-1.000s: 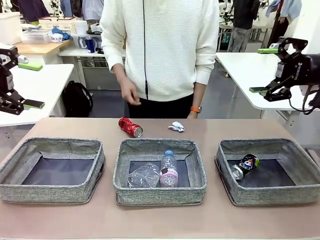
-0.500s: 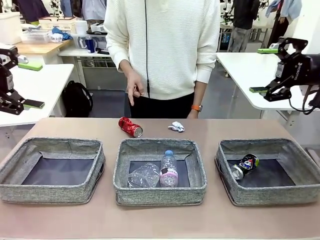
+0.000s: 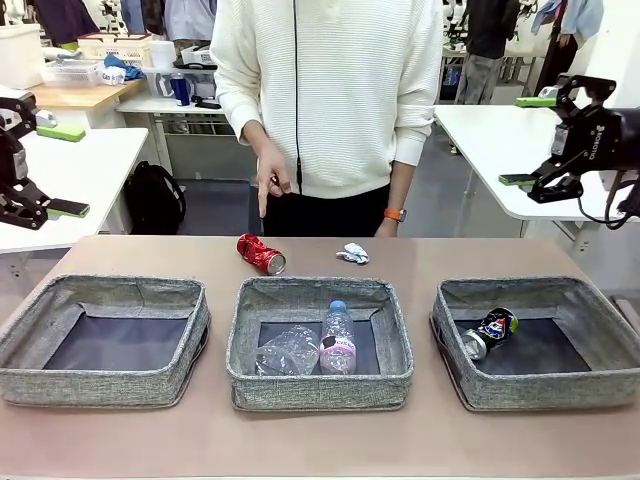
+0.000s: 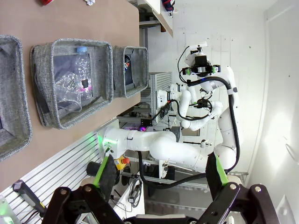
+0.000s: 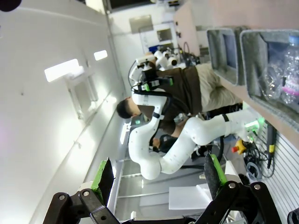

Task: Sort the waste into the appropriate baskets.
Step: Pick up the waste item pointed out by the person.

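A red can [image 3: 261, 254] and a small white paper wad [image 3: 352, 253] lie on the table behind the middle basket [image 3: 320, 390]. That basket holds a crushed clear label-less bottle [image 3: 288, 352] and a clear bottle with pink label and blue cap [image 3: 338, 338]. In the right basket [image 3: 545, 392] lies a dark blue can [image 3: 490, 332]. The left basket [image 3: 100, 385] has nothing in it. My left gripper [image 3: 62, 170] hangs open high at the far left, my right gripper [image 3: 527, 140] open high at the far right. Both are far from the waste.
A person in a white sweater stands at the far side, one hand [image 3: 268, 180] pointing down above the red can. The left wrist view looks down on the middle basket [image 4: 46, 107] from afar. The table's front strip is bare.
The person's hand has shifted right and now points a finger downward. Neither arm has moved, and the waste lies as before.
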Tool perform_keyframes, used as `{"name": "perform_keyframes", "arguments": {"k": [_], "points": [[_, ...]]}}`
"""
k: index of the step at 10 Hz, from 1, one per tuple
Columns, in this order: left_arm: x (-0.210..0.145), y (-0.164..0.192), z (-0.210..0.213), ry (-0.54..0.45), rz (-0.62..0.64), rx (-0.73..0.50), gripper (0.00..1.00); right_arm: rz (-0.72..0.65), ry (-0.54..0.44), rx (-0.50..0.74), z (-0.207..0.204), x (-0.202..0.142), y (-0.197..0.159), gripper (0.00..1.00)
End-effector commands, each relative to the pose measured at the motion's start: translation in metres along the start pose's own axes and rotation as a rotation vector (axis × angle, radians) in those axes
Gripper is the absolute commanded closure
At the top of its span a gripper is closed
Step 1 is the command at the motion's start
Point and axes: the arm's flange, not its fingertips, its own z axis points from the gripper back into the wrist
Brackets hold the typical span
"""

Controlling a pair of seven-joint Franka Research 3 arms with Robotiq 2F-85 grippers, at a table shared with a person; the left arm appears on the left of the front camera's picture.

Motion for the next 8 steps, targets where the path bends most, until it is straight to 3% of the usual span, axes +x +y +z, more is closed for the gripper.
{"name": "perform_keyframes", "arguments": {"k": [1, 2, 3, 4, 6, 8], "points": [[-0.002, 0.000, 0.000, 0.007, -0.012, 0.003, 0.00, -0.017, 0.000, -0.013, 0.001, -0.001, 0.002, 0.00], [0.000, 0.000, 0.000, 0.000, 0.000, 0.000, 0.00, -0.017, 0.000, -0.013, 0.001, -0.001, 0.002, 0.00], [0.005, -0.010, -0.014, 0.065, 0.029, 0.119, 0.00, -0.017, 0.000, -0.013, 0.001, -0.001, 0.002, 0.00], [0.013, -0.016, -0.025, 0.011, 0.071, 0.274, 0.00, -0.017, 0.000, -0.013, 0.001, -0.001, 0.002, 0.00], [0.037, -0.032, -0.067, 0.079, 0.099, 0.524, 0.00, -0.017, 0.000, -0.013, 0.001, -0.001, 0.002, 0.00], [0.064, -0.039, -0.123, -0.011, 0.178, 0.749, 0.00, -0.017, 0.000, -0.013, 0.001, -0.001, 0.002, 0.00]]}}
